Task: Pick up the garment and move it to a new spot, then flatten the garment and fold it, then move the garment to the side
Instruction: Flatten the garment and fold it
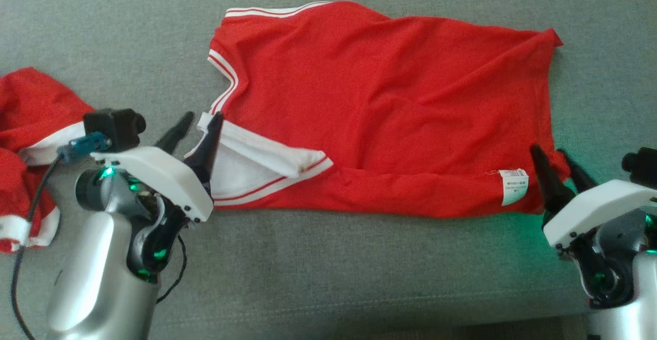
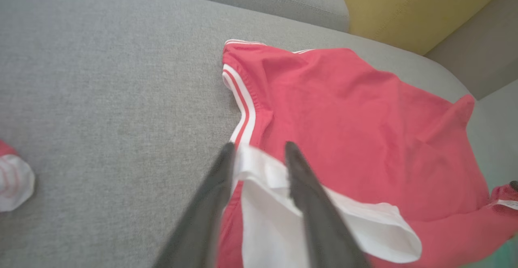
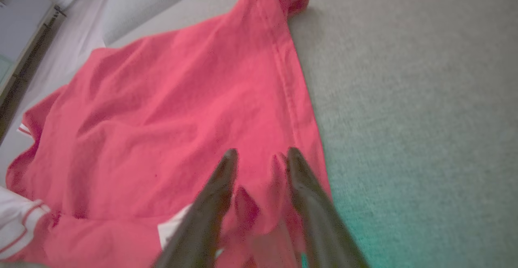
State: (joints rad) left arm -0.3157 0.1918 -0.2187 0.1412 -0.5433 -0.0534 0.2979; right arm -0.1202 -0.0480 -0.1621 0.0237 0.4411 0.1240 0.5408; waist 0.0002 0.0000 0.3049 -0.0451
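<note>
The garment (image 1: 380,104) is a red shirt with white striped trim, lying spread and folded over on the grey couch seat (image 1: 328,278). Its white collar part (image 1: 256,163) lies at the near left, and a white label (image 1: 514,186) sits near the right corner. My left gripper (image 1: 201,119) stands open at the collar, with white fabric (image 2: 263,171) lying between its spread fingers (image 2: 260,148). My right gripper (image 1: 550,152) is open at the near right corner, and a fold of red cloth (image 3: 170,110) rises between its fingers (image 3: 262,152).
A second red and white garment (image 1: 25,139) lies bunched at the far left, its cuff (image 2: 12,179) showing in the left wrist view. A yellow cushion (image 2: 404,5) stands behind the seat. Bare grey seat stretches in front of the shirt.
</note>
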